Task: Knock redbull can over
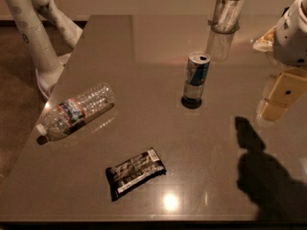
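Observation:
The redbull can [195, 78], slim, silver and blue with an open silver top, stands upright near the middle of the glossy brown table [144, 42]. My gripper [281, 98] hangs at the right edge of the camera view, under the white wrist [292, 32]. It is to the right of the can, apart from it, at about the can's height. Its shadow falls on the table in front of it.
A clear plastic water bottle [76, 110] lies on its side at the left. A black snack bar wrapper [135, 171] lies near the front. A glass tumbler [226, 13] stands at the back, behind the can. White robot parts [33, 37] stand beyond the table's left edge.

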You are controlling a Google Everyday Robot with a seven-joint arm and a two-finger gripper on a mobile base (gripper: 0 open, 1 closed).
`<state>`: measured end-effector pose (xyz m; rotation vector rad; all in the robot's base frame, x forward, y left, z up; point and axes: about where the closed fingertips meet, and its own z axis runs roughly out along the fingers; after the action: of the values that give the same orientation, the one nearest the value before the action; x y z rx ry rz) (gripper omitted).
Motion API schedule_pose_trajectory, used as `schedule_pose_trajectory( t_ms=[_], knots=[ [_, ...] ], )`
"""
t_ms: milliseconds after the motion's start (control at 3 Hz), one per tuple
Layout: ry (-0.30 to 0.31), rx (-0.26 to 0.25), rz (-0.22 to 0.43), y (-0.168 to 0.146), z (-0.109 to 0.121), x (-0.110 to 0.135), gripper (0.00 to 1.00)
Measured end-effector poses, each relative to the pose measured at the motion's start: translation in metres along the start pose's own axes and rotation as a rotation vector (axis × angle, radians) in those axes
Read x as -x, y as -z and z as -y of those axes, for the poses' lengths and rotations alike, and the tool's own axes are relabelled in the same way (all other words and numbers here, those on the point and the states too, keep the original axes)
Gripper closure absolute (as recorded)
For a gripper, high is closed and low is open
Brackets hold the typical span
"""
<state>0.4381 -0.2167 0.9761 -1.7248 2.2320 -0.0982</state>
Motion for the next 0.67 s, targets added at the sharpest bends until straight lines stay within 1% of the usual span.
schedule_pose_trajectory(
  t_ms=[333, 667],
  knots=[
    [0.0, 0.0, 0.0, 0.0, 0.0, 0.0, 0.0],
    [-0.052, -0.01, 0.046, -0.008, 0.016, 0.012, 0.0]
  ],
)
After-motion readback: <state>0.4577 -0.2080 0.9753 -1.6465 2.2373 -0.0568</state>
